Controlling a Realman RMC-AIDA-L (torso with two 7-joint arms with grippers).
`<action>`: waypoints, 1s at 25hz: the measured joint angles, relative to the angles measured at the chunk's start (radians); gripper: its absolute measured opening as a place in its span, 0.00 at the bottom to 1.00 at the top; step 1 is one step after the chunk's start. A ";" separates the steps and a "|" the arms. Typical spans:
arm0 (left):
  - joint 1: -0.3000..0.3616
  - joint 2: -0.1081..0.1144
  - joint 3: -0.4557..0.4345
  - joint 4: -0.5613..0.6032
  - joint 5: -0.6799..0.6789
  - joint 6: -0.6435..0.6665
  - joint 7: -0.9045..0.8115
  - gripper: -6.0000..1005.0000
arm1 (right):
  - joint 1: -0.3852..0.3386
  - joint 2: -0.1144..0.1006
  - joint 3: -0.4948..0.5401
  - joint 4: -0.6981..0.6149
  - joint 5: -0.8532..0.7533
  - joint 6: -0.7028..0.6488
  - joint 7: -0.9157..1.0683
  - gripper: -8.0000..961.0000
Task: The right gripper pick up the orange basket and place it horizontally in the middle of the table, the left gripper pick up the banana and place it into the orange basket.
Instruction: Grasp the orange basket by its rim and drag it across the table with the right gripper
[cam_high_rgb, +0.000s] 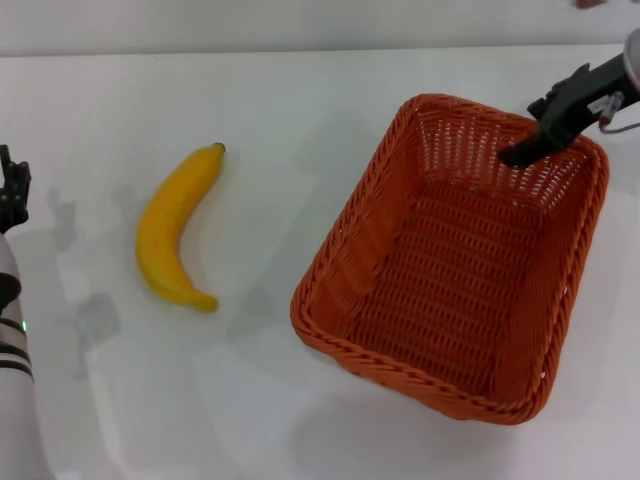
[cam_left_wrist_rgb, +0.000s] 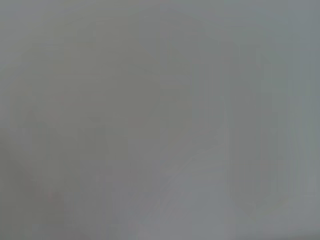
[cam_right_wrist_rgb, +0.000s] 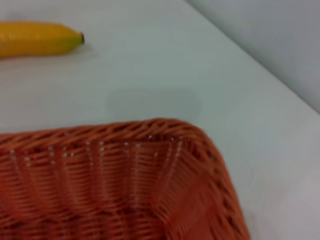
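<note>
Two things lie on the white tabletop (cam_high_rgb: 300, 90): the orange basket (cam_high_rgb: 455, 260) toward the right edge, set at a slant, and the banana (cam_high_rgb: 175, 228) well apart from it toward the left edge, stem end pointing to the far edge. The right tool (cam_high_rgb: 520, 152) reaches in from the far right corner, its black tip over the basket's far rim; whether it grips the rim cannot be told. The left tool (cam_high_rgb: 12, 190) sits at the left edge, its state unclear.
</note>
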 joint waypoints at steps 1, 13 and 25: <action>0.000 0.000 0.000 0.000 0.000 0.000 0.000 0.88 | 0.000 0.000 -0.019 0.005 -0.001 -0.008 0.005 0.85; 0.001 0.000 0.000 0.000 0.006 -0.001 0.000 0.88 | -0.016 0.004 -0.113 0.014 -0.009 -0.051 0.040 0.79; -0.006 0.000 0.002 -0.002 0.007 -0.007 -0.004 0.88 | -0.024 0.008 -0.165 0.007 -0.060 -0.075 0.050 0.66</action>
